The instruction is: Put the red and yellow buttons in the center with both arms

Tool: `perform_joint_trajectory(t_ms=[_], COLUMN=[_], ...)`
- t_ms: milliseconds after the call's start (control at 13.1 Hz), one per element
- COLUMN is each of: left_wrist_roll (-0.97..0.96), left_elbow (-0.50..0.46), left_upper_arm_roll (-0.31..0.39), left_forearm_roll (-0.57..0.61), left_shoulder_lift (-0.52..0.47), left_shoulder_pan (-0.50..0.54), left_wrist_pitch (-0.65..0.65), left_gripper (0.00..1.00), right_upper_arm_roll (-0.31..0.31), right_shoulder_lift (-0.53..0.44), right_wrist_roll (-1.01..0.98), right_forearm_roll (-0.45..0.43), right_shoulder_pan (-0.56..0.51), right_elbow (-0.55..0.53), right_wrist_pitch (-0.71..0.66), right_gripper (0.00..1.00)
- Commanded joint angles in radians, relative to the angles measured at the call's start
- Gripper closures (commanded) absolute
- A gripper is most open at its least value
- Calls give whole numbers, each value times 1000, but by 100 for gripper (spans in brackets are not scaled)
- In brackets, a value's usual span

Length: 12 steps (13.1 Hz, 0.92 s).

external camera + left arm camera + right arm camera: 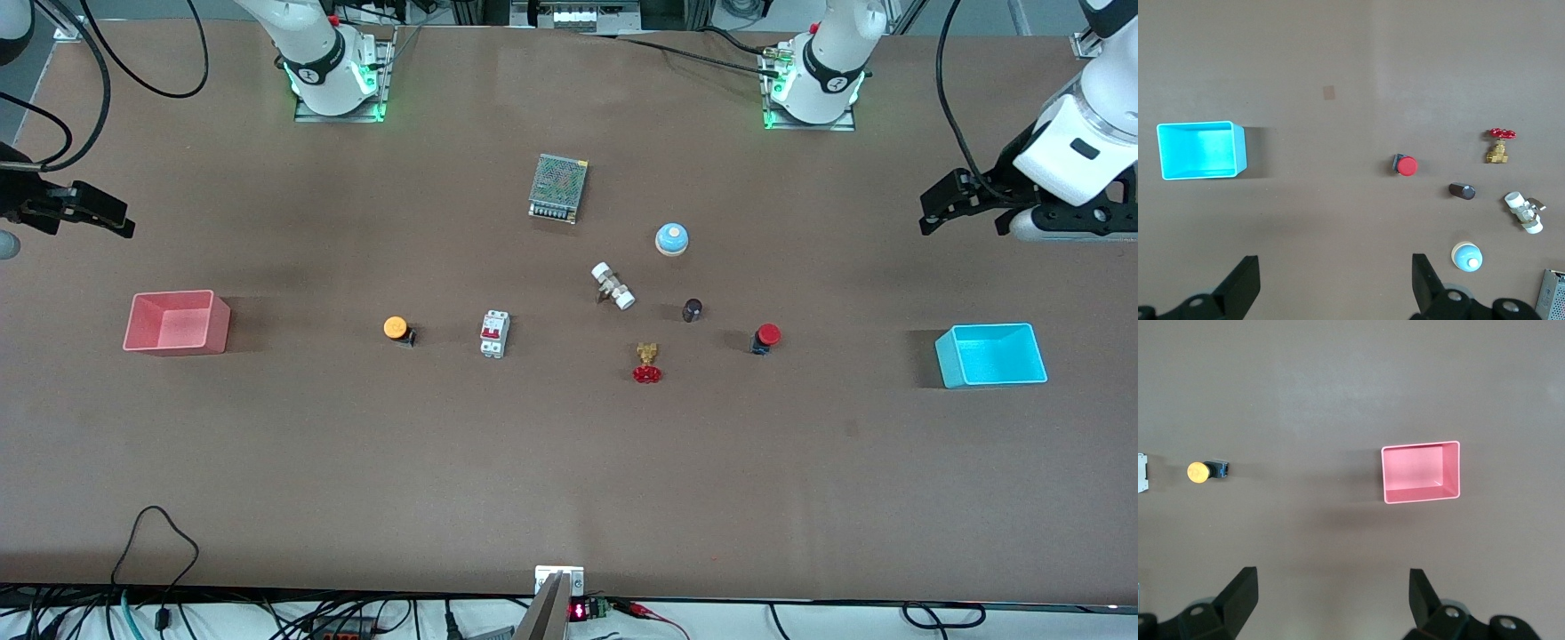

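Jaws spread wide on both grippers, nothing between them. Left gripper (942, 206) hangs in the air over the left arm's end of the table (356, 462), above bare brown surface next to the blue bin (990, 356); its fingers (1239, 288) frame empty table in the left wrist view. Right gripper (102, 212) hangs over the right arm's end, over bare surface next to the pink bin (176, 322); right wrist view shows its fingers (1238, 600) apart too.

Red button (765, 338) sits on the table toward the left arm's end, between the blue bin and the middle cluster, standing upright with the red cap up. Also seen in the left wrist view (1405, 165). Yellow button (397, 329) sits toward the right arm's end, between the pink bin and the white breaker with red switch (494, 333), well apart from both; in the right wrist view (1207, 471) it stands upright, black body showing.

Middle cluster: red handwheel valve (647, 363) nearest the front camera, small dark cylinder (692, 309) near the red button, white-capped fitting (613, 285) lying tilted, blue dome on pale base (672, 238), metal mesh power supply (558, 188) farthest from the camera. Both bins are open-topped and empty.
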Motion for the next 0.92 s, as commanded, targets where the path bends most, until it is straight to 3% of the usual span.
perform_joint_trajectory(t_ms=[0,840], left_wrist_roll=[34,83], left_elbow=[16,41], left_upper_arm_roll=[-2,-2], left_forearm_roll=[1,1], left_shoulder_lift=[0,13], left_shoulder_pan=[3,4], left_wrist_pitch=[-18,-47], left_gripper=[0,0], right_upper_arm_roll=[6,4], right_shoulder_lift=[-57,-73], right_wrist_roll=[10,13], right_forearm_roll=[12,14], right_shoulder_pan=[-9,-8], right_elbow=[-51,-62], right_wrist_pitch=[-4,-7], right_gripper=[0,0])
